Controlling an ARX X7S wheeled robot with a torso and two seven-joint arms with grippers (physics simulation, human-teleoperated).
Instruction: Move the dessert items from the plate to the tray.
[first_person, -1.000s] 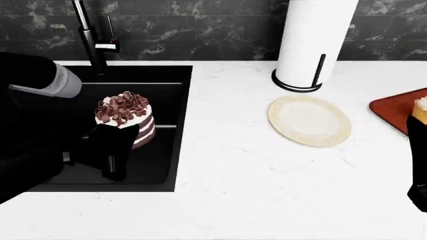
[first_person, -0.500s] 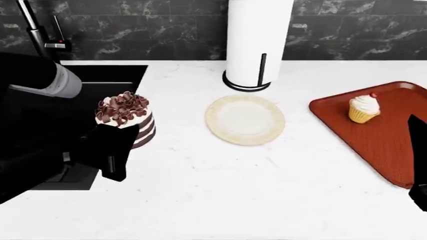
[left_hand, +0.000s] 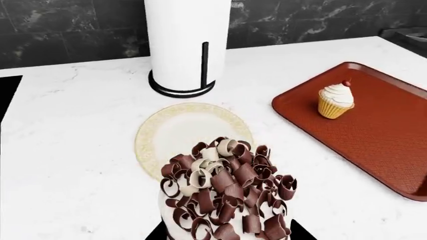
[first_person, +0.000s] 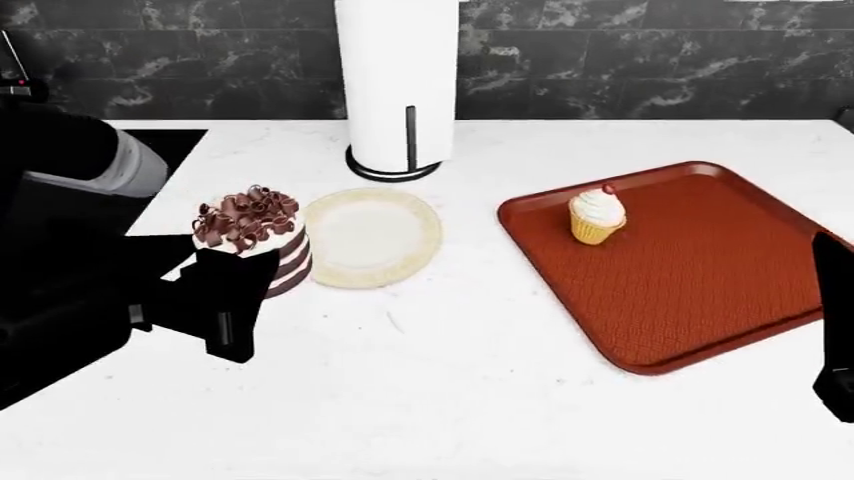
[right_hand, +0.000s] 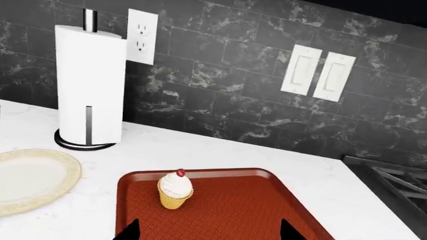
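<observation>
My left gripper (first_person: 247, 275) is shut on the brown-and-white layered cake (first_person: 251, 238) with chocolate curls and holds it just left of the cream plate (first_person: 374, 236). In the left wrist view the cake (left_hand: 227, 195) fills the near part between the dark fingers. The plate (left_hand: 180, 131) carries nothing. The cupcake (first_person: 597, 215) with white frosting and a red cherry stands on the far-left part of the dark-red tray (first_person: 694, 270). My right gripper (right_hand: 210, 235) is open and empty over the tray (right_hand: 233, 210), with the cupcake (right_hand: 175, 189) ahead of it.
A white paper-towel roll on a black stand (first_person: 396, 90) stands behind the plate. The black sink (first_person: 167, 145) lies at the far left. A dark marble tile wall (right_hand: 227, 85) with sockets and switches backs the white counter (first_person: 441, 390).
The view has swung right: sink and faucet slid out left, and plate, towel roll and tray shifted left. The tray now shows whole. The left gripper still holds the cake.
</observation>
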